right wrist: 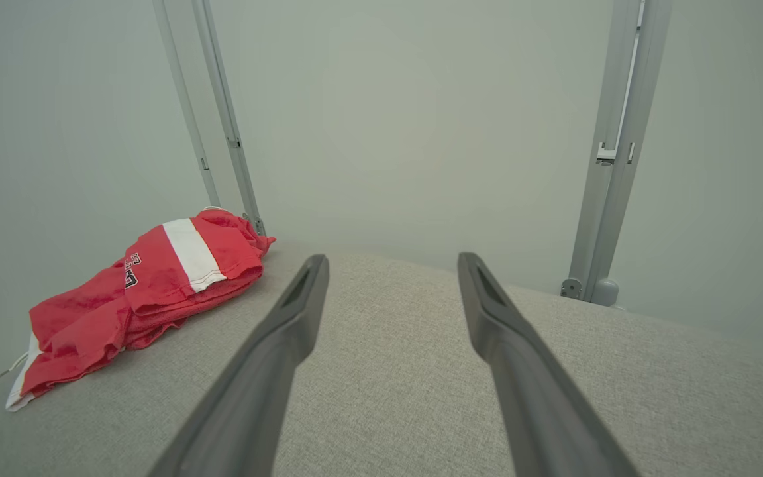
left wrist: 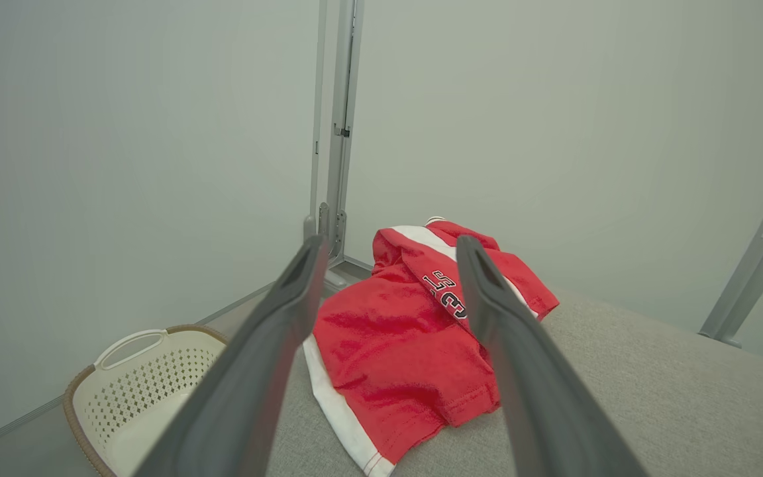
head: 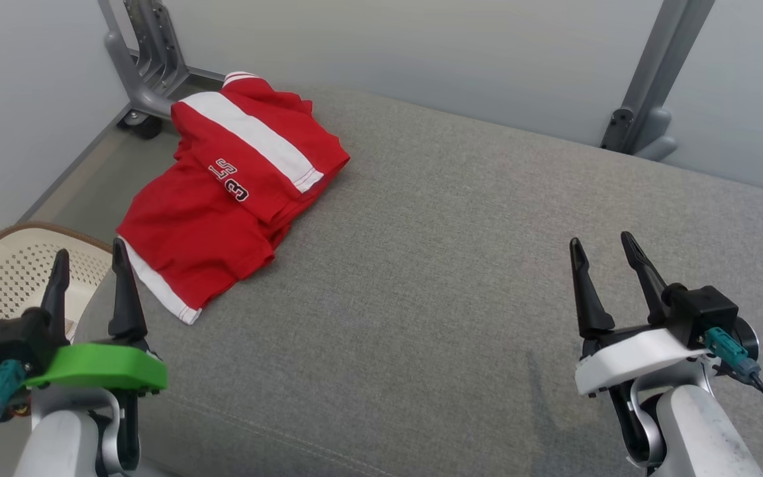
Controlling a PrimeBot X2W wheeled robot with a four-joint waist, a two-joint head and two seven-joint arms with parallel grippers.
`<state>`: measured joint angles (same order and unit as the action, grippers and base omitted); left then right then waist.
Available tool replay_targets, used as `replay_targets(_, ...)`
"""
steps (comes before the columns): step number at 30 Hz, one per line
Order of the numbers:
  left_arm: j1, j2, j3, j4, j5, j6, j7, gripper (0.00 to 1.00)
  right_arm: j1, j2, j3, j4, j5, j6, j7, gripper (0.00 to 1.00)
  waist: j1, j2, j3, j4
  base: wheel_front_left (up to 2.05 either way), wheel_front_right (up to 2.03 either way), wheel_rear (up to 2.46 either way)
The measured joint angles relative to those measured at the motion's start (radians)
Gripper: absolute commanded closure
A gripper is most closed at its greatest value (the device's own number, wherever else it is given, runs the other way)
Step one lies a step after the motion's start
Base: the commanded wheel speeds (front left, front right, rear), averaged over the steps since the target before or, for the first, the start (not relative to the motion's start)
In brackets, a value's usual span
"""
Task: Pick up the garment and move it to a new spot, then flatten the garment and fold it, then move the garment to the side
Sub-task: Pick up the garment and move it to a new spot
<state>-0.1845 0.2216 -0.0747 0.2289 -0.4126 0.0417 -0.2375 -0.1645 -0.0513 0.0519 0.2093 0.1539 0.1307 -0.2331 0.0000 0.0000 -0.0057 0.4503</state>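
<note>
You're looking at a grey cushion [head: 461,278]. The red garment [head: 229,192] lies folded over itself at its far-left corner. A white basket [head: 4,278] sits on the floor left of the cushion. The left gripper [head: 90,255] is near the garment and the right gripper [head: 600,240] well apart from it. Both are wide and hold nothing.

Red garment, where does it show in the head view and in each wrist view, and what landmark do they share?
Head view: the red garment lies upper left, at the grey cushion's far left end.
Left wrist view: the garment is central, just below the middle.
Right wrist view: the garment is at the left, around mid-height.
Shared landmark: the grey metal post right behind the garment.
</note>
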Motion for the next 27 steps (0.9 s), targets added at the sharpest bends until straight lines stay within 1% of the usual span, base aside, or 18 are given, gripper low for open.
replay_targets(2,-0.022,0.006,0.003,-0.003,-0.002,0.011,0.005,0.0,-0.011,0.0,0.004,-0.012,-0.008,0.0,0.003,0.0,0.0,0.0,0.01,-0.007,0.0,0.0,0.0)
replay_targets(4,-0.057,0.009,0.007,-0.007,-0.007,0.011,0.005,0.0,-0.02,0.0,0.007,-0.021,-0.013,0.0,0.01,0.0,0.0,0.0,0.024,-0.016,0.0,0.0,0.0)
replay_targets(7,-0.123,0.016,0.006,0.006,-0.009,0.002,0.016,0.0,-0.045,-0.004,0.013,-0.036,-0.025,0.0,0.022,0.0,0.0,0.0,0.054,-0.032,0.0,0.0,0.0)
replay_targets(10,-0.2,0.029,0.007,0.047,-0.018,-0.013,0.032,0.0,-0.077,-0.011,0.028,-0.058,-0.035,0.0,0.039,0.0,0.0,0.0,0.094,-0.052,0.0,0.0,0.0)
replay_targets(14,-0.3,0.039,0.005,0.149,-0.044,-0.047,0.072,0.0,-0.116,-0.028,0.042,-0.082,-0.043,0.0,0.056,0.0,0.0,0.0,0.158,-0.085,0.0,0.0,0.0)
replay_targets(19,-0.409,0.043,0.004,0.332,-0.099,-0.093,0.151,0.0,-0.148,-0.041,0.048,-0.103,-0.051,0.0,0.07,0.0,0.0,0.0,0.245,-0.132,0.0,0.0,0.0)
replay_targets(23,-0.47,0.048,0.016,0.49,-0.152,-0.114,0.222,0.0,-0.161,-0.048,0.055,-0.108,-0.051,0.0,0.073,0.0,0.0,0.0,0.308,-0.173,0.0,0.0,0.0)
replay_targets(27,-0.526,0.07,0.038,0.612,-0.174,-0.125,0.227,0.0,-0.175,-0.051,0.057,-0.118,-0.052,0.0,0.073,0.0,0.0001,0.0,0.36,-0.214,0.0,0.0,0.0)
